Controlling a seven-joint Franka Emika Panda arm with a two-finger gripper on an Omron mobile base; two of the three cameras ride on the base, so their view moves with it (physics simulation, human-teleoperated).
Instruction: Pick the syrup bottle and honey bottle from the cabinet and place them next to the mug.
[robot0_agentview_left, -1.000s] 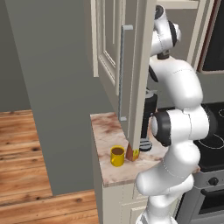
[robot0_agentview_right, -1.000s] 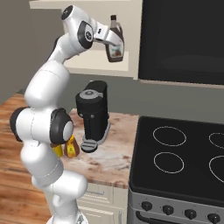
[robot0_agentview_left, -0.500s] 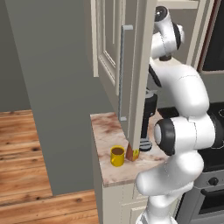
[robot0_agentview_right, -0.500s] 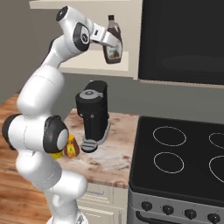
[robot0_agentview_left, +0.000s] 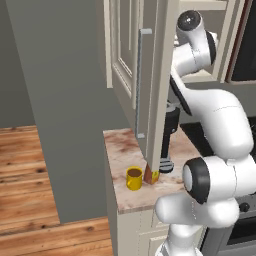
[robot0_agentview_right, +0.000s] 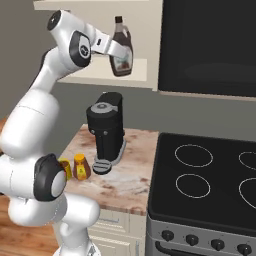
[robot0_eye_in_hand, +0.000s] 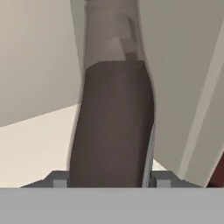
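The syrup bottle (robot0_agentview_right: 121, 54) is sitting between the two fingers of the gripper (robot0_agentview_right: 120, 54), up at the level of the cabinet's pale inner shelf (robot0_agentview_right: 137, 70). In the right base view the bottle is leaning slightly, black cap uppermost, with its base close to the shelf surface; whether it is touching the shelf cannot be told. In the hand view the dark body of the syrup bottle (robot0_eye_in_hand: 113, 127) is spanning the whole gap between the fingertips (robot0_eye_in_hand: 59, 180), with one grey tip on each side pressing against its wall, so the fingers are closing narrowly on the bottle and holding it.

Well below the fingers, on the marbled counter (robot0_agentview_right: 117, 182), the honey bottle (robot0_agentview_right: 80, 166) is standing upright just beside the mug (robot0_agentview_left: 133, 178); in the left base view both are sitting near the lower edge of the open cabinet door (robot0_agentview_left: 155, 85). The black coffee machine (robot0_agentview_right: 106, 130) is standing on the counter directly beneath the gripper, just beside the honey bottle. Farther out from the fingers, the black stove top (robot0_agentview_right: 205, 180) is adjoining the counter.
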